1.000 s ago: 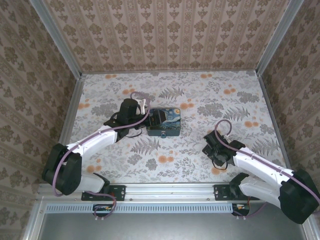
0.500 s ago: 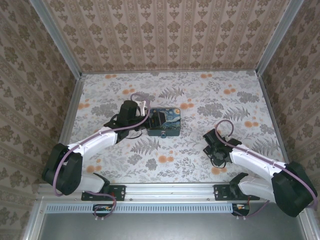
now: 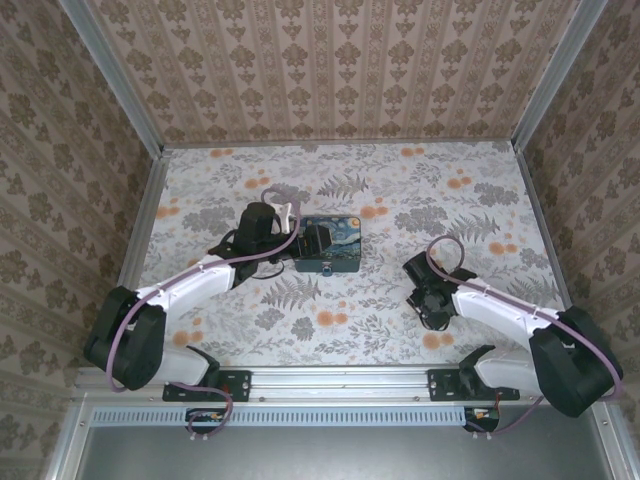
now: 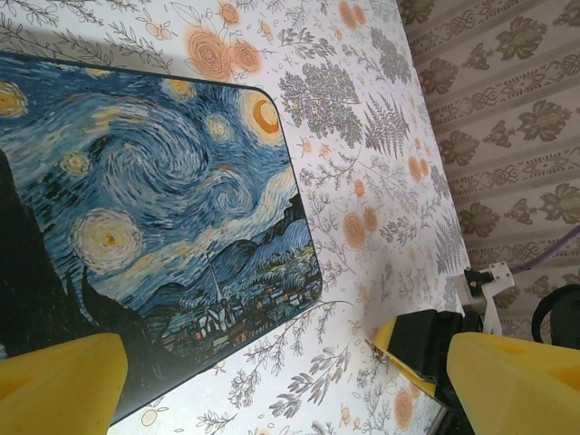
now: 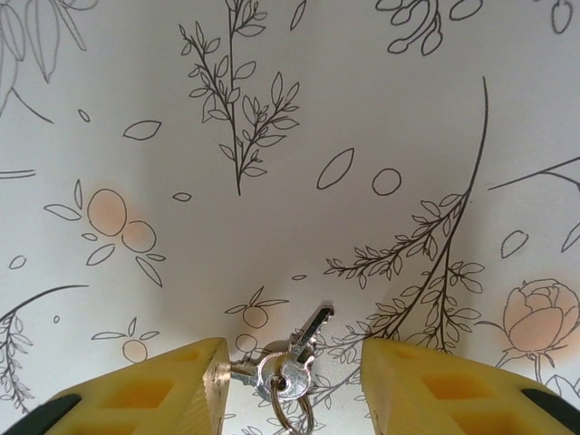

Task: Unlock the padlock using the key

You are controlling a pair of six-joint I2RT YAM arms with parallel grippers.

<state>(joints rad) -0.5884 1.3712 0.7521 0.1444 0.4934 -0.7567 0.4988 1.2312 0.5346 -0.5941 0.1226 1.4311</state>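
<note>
Currently the left gripper [image 3: 308, 243] is hovering, fingers spread wide, over the painted box [image 4: 163, 208]. The padlock [image 3: 328, 268] is showing as a small speck at the box's near edge. Well to the right, the right gripper [image 3: 415, 275] is straddling the key [image 5: 306, 333], jaws parted, not pinching. The key's long axis is lying diagonally between the fingers, so this arm is the nearer one.

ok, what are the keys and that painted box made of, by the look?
Keys: bare metal, silvery and shiny, with glints on the blade and ring.
Box: smooth printed lid with rounded corners, possibly tin or coated card; the look doesn't settle which.
</note>
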